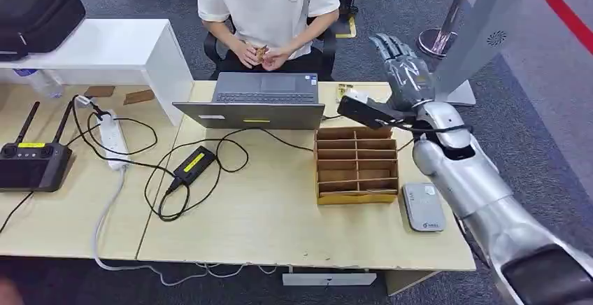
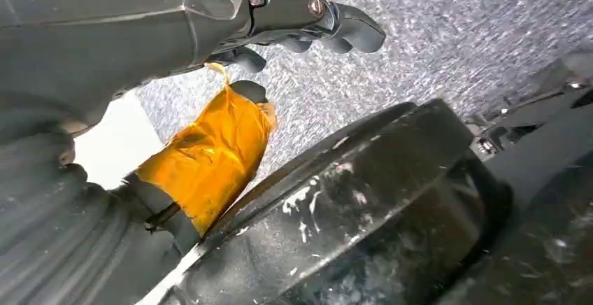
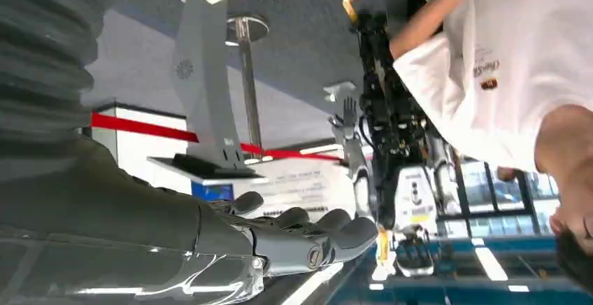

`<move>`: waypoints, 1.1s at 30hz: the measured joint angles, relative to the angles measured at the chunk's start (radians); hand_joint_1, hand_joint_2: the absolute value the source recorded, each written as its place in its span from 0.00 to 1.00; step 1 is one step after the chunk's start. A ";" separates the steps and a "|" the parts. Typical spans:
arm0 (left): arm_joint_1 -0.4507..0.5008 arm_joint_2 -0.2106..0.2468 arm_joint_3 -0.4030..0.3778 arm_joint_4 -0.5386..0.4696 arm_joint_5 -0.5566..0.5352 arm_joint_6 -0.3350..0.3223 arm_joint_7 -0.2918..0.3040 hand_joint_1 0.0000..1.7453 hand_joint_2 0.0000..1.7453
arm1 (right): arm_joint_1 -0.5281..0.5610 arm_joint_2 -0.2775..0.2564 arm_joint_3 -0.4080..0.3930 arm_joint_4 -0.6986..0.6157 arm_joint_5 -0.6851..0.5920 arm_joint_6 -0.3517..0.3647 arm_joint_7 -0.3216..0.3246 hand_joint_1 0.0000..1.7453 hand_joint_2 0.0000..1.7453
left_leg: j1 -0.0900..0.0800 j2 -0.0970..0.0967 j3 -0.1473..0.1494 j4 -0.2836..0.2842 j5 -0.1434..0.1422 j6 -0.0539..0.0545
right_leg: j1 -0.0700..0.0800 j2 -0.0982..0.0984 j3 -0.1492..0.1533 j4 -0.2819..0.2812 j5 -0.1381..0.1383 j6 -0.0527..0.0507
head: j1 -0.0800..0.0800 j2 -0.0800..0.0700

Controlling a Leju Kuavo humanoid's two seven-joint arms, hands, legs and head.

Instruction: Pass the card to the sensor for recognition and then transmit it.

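My silver right arm (image 1: 482, 200) rises past the table's right edge, and my right hand (image 1: 402, 64) hangs released above the back right corner, fingers apart, grasping nothing. The grey flat card sensor (image 1: 423, 207) lies near the right edge, just beside the brown cardboard compartment box (image 1: 356, 166). My left hand (image 2: 301, 18) hangs over speckled floor; it is loosely open, holding nothing.

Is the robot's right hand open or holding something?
Open: the right hand is raised past the table's far edge, fingers spread with nothing between them.
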 joint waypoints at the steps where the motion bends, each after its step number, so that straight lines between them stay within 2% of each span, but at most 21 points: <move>1: 0.001 -0.001 0.000 0.000 0.009 -0.001 0.010 0.00 1.00 | 0.031 -0.020 -0.008 -0.050 0.010 -0.008 0.000 0.00 1.00 | 0.000 0.000 0.000 0.000 0.000 0.000 | 0.000 0.000 0.000 0.000 0.000 0.000 | -0.001 0.000; 6: 0.004 -0.005 0.000 0.000 0.053 -0.002 0.030 0.00 1.00 | 0.197 -0.124 -0.061 -0.289 0.069 -0.035 0.004 0.00 1.00 | 0.000 0.000 0.000 0.000 -0.001 0.000 | 0.000 0.000 0.000 -0.001 -0.001 0.000 | -0.001 0.000; 12: 0.006 -0.006 0.000 0.000 0.072 0.005 0.038 0.00 1.00 | 0.396 -0.198 -0.131 -0.500 0.107 -0.099 -0.023 0.00 1.00 | 0.000 0.000 0.000 0.000 -0.003 0.000 | 0.000 0.000 0.000 0.000 -0.001 0.000 | -0.001 0.000; 22: 0.009 -0.009 0.000 0.000 0.090 0.021 0.040 0.00 1.00 | 0.672 -0.222 -0.207 -0.702 0.155 -0.164 -0.054 0.00 1.00 | 0.000 0.000 0.000 0.000 -0.005 0.000 | 0.000 0.000 0.000 -0.001 -0.002 0.000 | -0.001 0.000; 29: 0.008 -0.010 0.000 0.000 0.087 0.021 0.045 0.00 1.00 | 0.774 -0.219 -0.230 -0.719 0.174 -0.173 -0.063 0.00 1.00 | 0.000 0.001 0.001 0.000 -0.005 0.000 | 0.000 0.001 0.000 -0.001 -0.003 0.000 | -0.001 0.000; 33: 0.008 -0.010 0.000 0.000 0.082 0.021 0.049 0.00 1.00 | 0.807 -0.195 -0.235 -0.691 0.229 -0.209 -0.062 0.00 1.00 | 0.000 0.001 0.001 0.000 -0.005 0.000 | 0.000 0.001 0.001 -0.001 -0.003 0.000 | -0.001 0.000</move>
